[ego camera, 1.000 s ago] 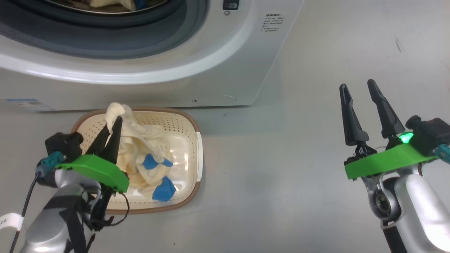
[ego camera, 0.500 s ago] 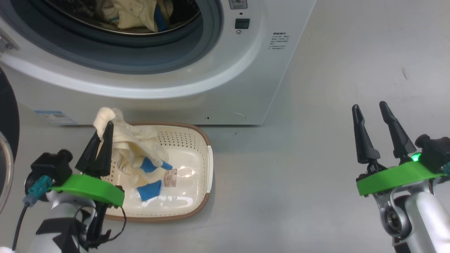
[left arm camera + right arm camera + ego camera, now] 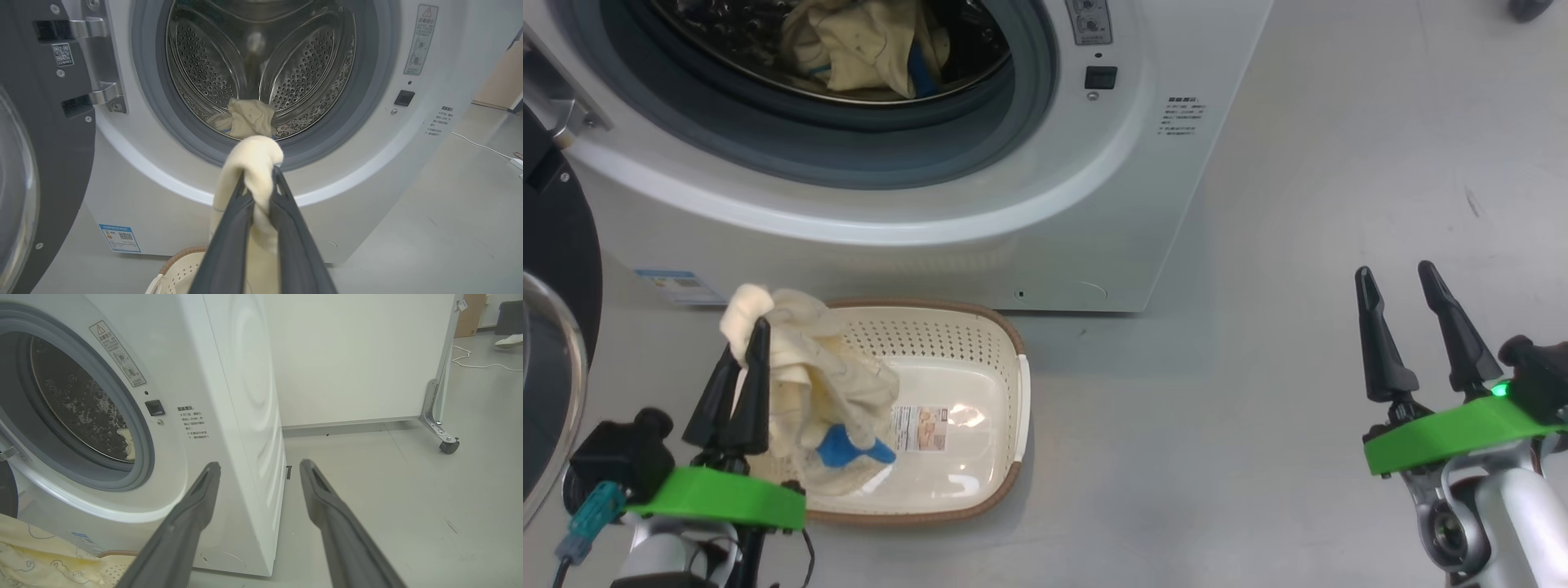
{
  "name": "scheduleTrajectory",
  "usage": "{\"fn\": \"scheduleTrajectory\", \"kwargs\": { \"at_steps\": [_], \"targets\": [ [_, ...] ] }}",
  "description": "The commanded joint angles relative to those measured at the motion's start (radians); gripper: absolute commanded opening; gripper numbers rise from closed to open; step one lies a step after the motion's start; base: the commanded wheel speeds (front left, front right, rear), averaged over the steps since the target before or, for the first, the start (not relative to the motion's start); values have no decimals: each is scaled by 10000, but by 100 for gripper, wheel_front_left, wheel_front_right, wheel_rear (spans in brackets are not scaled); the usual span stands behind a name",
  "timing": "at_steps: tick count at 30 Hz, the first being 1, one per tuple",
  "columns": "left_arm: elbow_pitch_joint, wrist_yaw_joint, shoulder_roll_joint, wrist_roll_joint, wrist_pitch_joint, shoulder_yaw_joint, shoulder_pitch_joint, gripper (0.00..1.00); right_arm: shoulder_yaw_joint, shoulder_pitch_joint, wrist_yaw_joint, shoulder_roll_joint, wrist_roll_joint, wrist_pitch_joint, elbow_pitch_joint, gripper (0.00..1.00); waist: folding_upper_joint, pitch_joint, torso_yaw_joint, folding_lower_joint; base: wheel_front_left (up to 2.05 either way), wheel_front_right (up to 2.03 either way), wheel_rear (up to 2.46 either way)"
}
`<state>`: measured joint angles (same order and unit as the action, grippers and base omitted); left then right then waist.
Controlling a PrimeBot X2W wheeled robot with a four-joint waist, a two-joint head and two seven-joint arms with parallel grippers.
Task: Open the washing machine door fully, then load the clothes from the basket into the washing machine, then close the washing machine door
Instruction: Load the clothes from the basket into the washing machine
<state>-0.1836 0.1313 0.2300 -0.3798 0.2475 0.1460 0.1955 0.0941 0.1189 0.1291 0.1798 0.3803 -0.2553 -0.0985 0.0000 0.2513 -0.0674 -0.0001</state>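
Note:
The washing machine (image 3: 1094, 204) stands with its door (image 3: 556, 245) swung open to the left. One cream garment (image 3: 866, 41) lies in the steel drum (image 3: 302, 69). My left gripper (image 3: 750, 335) is shut on the other cream garment (image 3: 809, 384) with blue patches, which hangs over the left side of the basket (image 3: 947, 335). In the left wrist view the gripper (image 3: 260, 173) pinches a bunched fold (image 3: 255, 155) in front of the drum opening. My right gripper (image 3: 1394, 269) hovers open and empty over the floor at the right.
The basket's bottom shows a paper label (image 3: 919, 429). A blue energy label (image 3: 678, 286) sits low on the washer's front. In the right wrist view a white wheeled panel (image 3: 351, 355) stands behind the washer, with a caster (image 3: 447, 446) and a cable (image 3: 482, 366) on the floor.
The head camera has tilted up, showing more of the drum and door. My left gripper has lifted the garment up and leftward, baring the basket's bottom. The right gripper stays open.

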Motion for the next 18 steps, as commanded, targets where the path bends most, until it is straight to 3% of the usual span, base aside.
{"fn": "scheduleTrajectory", "kwargs": {
  "at_steps": [1, 8, 18],
  "targets": [
    [555, -6, 95, 152, 143, -575, -5, 0, 58, -89, 16, 229, 47, -65, 310, 100, 0, -7, 6, 1, 0, 0, 0],
    [895, -6, -282, 339, 143, -802, -413, 0, -41, -113, 16, 233, 26, -65, 380, 100, 0, 106, 15, 1, 0, 0, 0],
    [865, -6, -368, 316, 143, -755, 46, 0, -36, 13, 16, 114, -7, -65, 442, 100, 0, 456, -88, 1, 0, 0, 0]
  ]
}}
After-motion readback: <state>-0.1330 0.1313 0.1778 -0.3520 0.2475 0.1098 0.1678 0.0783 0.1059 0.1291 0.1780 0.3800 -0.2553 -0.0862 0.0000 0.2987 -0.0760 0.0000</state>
